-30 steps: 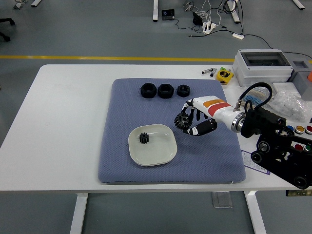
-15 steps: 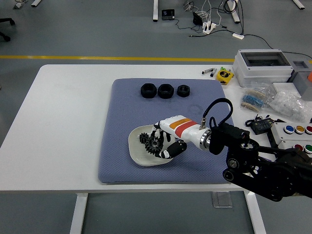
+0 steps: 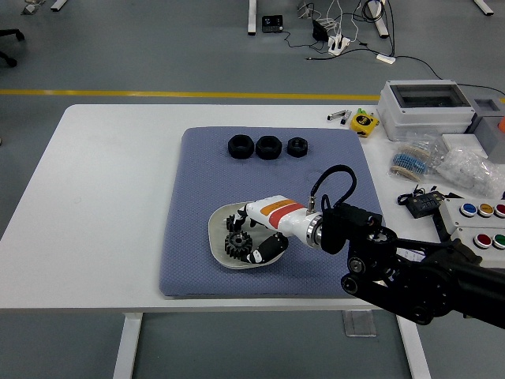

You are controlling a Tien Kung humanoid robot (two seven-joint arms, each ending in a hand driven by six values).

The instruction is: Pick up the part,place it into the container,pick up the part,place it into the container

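Toothed black gear (hand clasping) over glossy dish.

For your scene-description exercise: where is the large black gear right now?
In the head view, the large black gear sits over the white dish on the blue mat, left of centre, under the right hand, next to a smaller gear.

Two black toothed gears in the pale square dish: the larger gear low near the front rim, the smaller gear just behind it.
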